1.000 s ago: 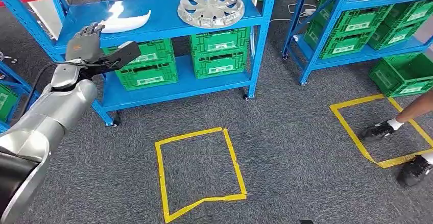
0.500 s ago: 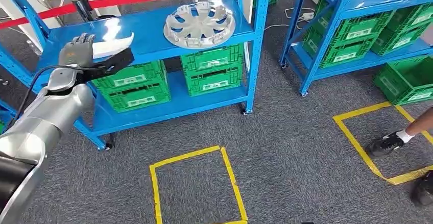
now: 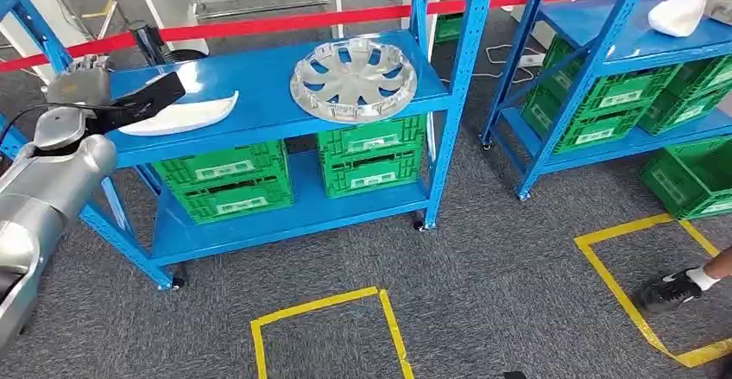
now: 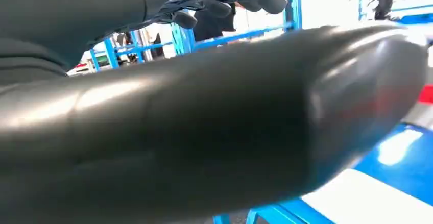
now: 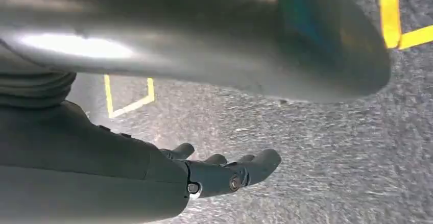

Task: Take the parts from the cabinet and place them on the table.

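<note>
White plastic, a curved trim part (image 3: pixel 186 116), lies flat near the left end of the blue cabinet's (image 3: pixel 276 107) upper shelf, close to the front edge. The left hand (image 3: pixel 79 85) hovers at that same end, just beside the part's left tip, with the dark camera bracket on the wrist reaching over the part. Its fingers (image 4: pixel 224 2) are slightly apart and lightly curled, holding nothing; the hand looks set for a reach onto the part, though no contact can be seen. Further right on the shelf, well apart from the white part, a silver wheel cover (image 3: pixel 354 77) rests face down. Green crates (image 3: pixel 226 180) fill the space below. The right hand (image 5: pixel 224 175) hangs low over the grey carpet, its fingers loosely extended and side by side, empty. Yellow tape squares (image 3: pixel 324 331) mark the floor.
</note>
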Action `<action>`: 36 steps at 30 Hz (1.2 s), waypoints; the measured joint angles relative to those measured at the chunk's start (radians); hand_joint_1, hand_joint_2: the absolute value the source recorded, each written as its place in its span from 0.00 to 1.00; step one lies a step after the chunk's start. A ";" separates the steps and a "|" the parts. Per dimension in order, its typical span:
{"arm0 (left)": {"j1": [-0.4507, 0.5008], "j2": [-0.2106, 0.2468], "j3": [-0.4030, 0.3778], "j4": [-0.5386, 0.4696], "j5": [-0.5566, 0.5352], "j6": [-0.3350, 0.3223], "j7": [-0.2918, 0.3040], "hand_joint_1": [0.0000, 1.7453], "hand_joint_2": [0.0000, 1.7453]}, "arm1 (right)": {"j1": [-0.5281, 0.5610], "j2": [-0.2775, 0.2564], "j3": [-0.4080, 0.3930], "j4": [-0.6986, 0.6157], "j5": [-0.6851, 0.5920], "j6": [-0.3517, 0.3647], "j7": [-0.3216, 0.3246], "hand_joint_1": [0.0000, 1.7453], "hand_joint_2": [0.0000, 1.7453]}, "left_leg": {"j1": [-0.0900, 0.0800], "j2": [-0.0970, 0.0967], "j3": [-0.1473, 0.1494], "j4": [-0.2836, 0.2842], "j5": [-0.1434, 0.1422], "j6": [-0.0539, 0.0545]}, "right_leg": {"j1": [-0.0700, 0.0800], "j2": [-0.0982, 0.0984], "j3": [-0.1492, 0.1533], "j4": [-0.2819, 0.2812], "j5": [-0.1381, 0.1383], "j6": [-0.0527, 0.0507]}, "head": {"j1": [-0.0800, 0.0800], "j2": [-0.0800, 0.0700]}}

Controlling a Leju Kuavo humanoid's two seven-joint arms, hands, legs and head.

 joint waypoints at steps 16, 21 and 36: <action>0.046 0.019 0.000 -0.004 -0.006 -0.026 -0.003 0.00 0.00 | 0.005 0.000 0.000 0.000 -0.006 -0.002 0.012 0.00 0.00 | 0.008 0.012 -0.238 0.252 -0.140 -0.065 | -0.007 -0.001 0.189 -0.304 0.153 -0.052 | -0.006 0.000; 0.062 0.029 0.000 0.005 -0.008 -0.047 0.000 0.00 0.00 | 0.002 0.005 0.000 0.005 -0.006 -0.002 0.009 0.00 0.00 | -0.020 0.006 -0.225 -0.030 0.241 -0.031 | 0.001 0.009 0.294 -0.329 0.049 -0.033 | -0.001 0.000; 0.080 0.006 0.061 0.005 0.106 -0.180 -0.076 0.00 1.00 | 0.006 -0.001 0.000 0.002 0.001 0.002 0.005 0.00 0.00 | -0.013 -0.011 -0.073 -0.007 0.045 -0.017 | 0.018 -0.005 -0.040 -0.241 0.273 -0.039 | 0.005 0.000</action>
